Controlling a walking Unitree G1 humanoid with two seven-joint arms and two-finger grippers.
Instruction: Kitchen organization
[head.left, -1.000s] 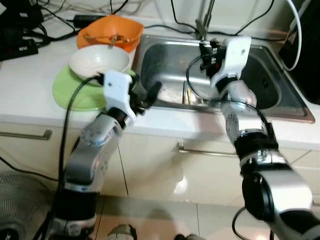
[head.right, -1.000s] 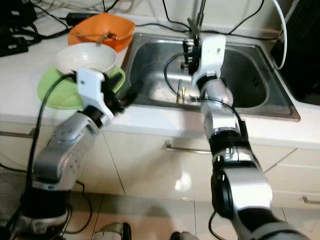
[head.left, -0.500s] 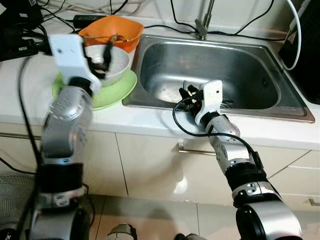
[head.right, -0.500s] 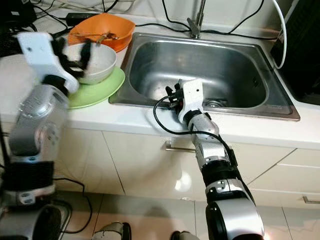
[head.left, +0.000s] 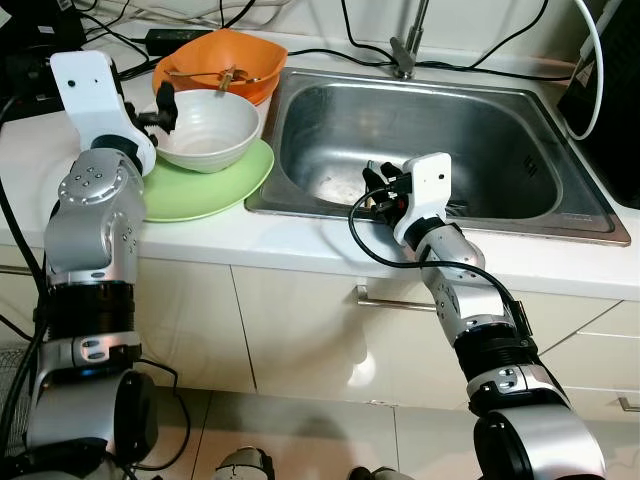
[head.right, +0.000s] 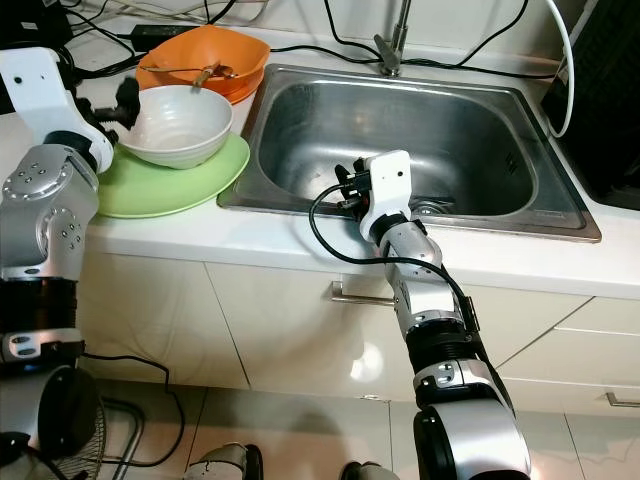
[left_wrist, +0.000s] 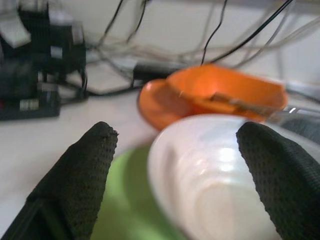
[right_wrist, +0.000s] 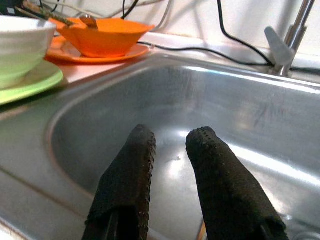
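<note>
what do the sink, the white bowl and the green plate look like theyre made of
Sink: brushed stainless steel, going by its grey metallic sheen and soft reflections.
White bowl: probably glazed ceramic, glossy with faint ridges; melamine is possible.
Green plate: smooth, evenly coloured with a low sheen, likely plastic or melamine, though glazed ceramic can't be ruled out.

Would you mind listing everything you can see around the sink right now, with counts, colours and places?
White bowl: one, white, sitting on the green plate.
Green plate: one, light green, on the counter to the left of the sink.
Orange bowl: one, orange, behind the white bowl, with a utensil lying in it.
Sink: one, steel, set into the counter.
Tap: one, metal, at the sink's back edge.
Cables: several, black, along the wall.
Counter: one, white.
Left gripper: black fingers open at the white bowl's rim.
Right gripper: black fingers slightly apart, over the sink's near edge.
</note>
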